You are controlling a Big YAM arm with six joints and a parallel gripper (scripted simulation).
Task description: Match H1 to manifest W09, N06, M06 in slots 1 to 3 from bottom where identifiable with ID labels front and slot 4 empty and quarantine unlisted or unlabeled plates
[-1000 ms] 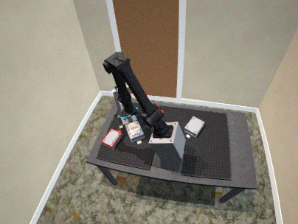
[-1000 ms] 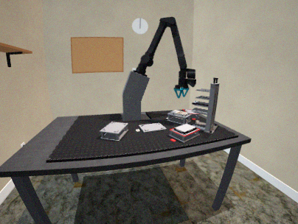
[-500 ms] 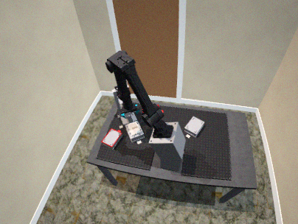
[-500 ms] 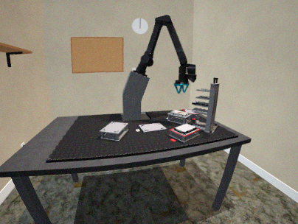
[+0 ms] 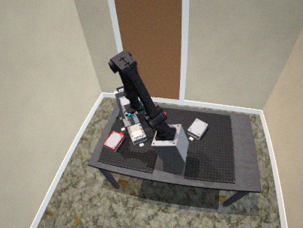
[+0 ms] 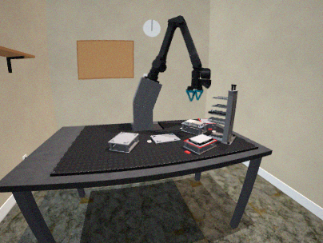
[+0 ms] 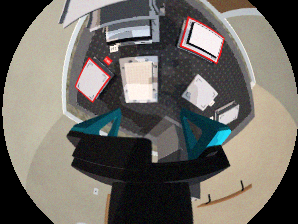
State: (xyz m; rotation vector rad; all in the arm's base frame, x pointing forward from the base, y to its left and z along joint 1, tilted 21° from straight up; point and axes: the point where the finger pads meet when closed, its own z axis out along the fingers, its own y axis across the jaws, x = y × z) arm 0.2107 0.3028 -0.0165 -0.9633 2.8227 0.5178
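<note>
Black studded matting (image 5: 210, 157) is seen at centre of the top view, a red-rimmed square nest (image 5: 113, 141) lying at its left. At right in the exterior view, the teal gripper (image 6: 194, 95) hangs spread and empty beside the slatted plate hotel (image 6: 232, 116). The wrist view centres a pale rectangular plate (image 7: 139, 79).

So the arm's pedestal (image 6: 145, 105) sits near the back middle of the table (image 6: 36, 168), on the mat (image 6: 88, 153). The plate hotel (image 6: 231, 116) stands at the right end in the exterior view. Just in front of it is one nest with a plate (image 6: 200, 143), and another plate (image 6: 194, 125) lies beside the hotel, under the raised, wide-open gripper (image 6: 193, 95). Left of those lies a lone flat plate (image 6: 165, 138), then a raised nest (image 6: 124, 141) further left.
</note>
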